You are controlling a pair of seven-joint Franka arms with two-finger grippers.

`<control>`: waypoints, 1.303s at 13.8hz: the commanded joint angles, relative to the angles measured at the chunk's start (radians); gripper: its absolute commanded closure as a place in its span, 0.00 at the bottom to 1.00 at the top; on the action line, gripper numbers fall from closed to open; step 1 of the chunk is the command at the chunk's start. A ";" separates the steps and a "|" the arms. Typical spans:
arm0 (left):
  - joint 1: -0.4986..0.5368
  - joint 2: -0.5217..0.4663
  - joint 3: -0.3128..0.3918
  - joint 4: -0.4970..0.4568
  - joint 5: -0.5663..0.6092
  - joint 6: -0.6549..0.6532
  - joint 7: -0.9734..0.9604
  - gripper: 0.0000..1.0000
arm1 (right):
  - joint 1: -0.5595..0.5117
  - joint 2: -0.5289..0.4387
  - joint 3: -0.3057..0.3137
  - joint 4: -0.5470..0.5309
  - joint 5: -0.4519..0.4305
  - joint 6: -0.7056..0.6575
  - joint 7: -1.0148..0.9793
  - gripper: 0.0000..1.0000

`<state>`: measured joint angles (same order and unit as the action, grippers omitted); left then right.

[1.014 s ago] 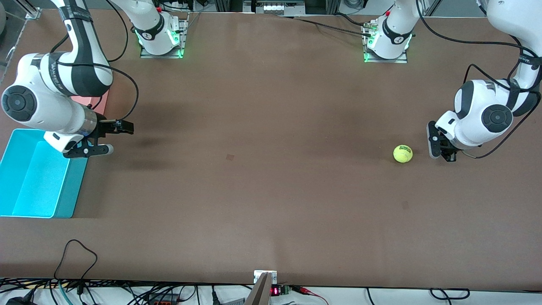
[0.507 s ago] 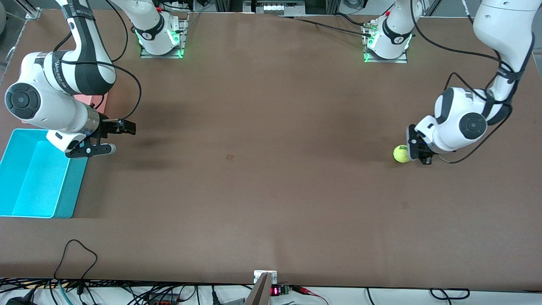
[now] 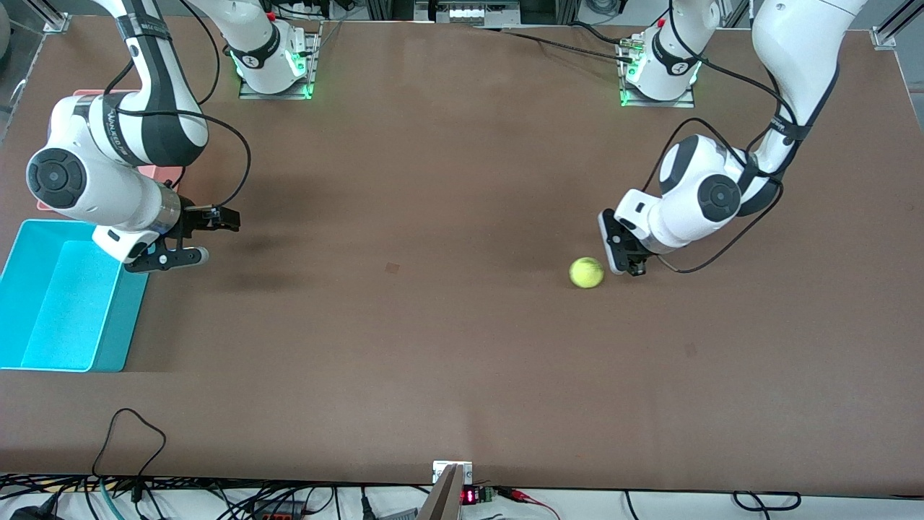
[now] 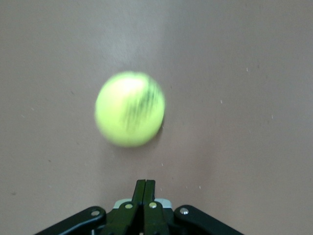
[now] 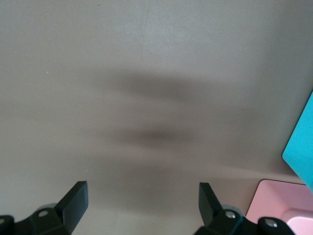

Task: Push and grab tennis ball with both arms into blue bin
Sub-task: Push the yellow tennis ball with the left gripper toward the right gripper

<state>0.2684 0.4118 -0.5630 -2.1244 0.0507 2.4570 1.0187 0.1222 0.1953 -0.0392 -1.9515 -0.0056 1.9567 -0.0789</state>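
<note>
Pushed by the shut left claw [image 3: 626, 253], tennis ball [image 3: 586, 273] rolled binward.

Tennis ball [image 4: 129, 108] motion-blurred, logo unreadable; pink bin [image 3: 155, 175] mostly arm-hidden

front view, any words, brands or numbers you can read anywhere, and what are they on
Right arm: white lettering on its black band, too small to read for sure.
Tennis ball: a dark printed logo, smeared in the left wrist view, not readable.
Arm bases: each has a round mark with one character, too small to tell.
Small box at the table's near edge: red lit digits, not readable.
Blue bin: no text seen.
</note>
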 commanded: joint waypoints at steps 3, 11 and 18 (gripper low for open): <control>0.031 -0.059 0.015 0.006 -0.011 -0.090 0.032 1.00 | -0.001 -0.001 -0.001 -0.012 -0.011 0.025 0.010 0.00; 0.120 -0.130 0.026 0.249 0.237 -0.484 0.035 1.00 | -0.001 0.032 -0.001 -0.007 -0.013 0.118 -0.001 0.00; 0.150 -0.123 0.029 0.576 0.256 -0.849 0.030 0.00 | -0.004 0.128 -0.002 0.048 -0.011 0.257 -0.004 0.00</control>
<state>0.4104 0.2763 -0.5316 -1.6441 0.2817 1.7036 1.0410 0.1198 0.2825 -0.0442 -1.9466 -0.0059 2.1984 -0.0797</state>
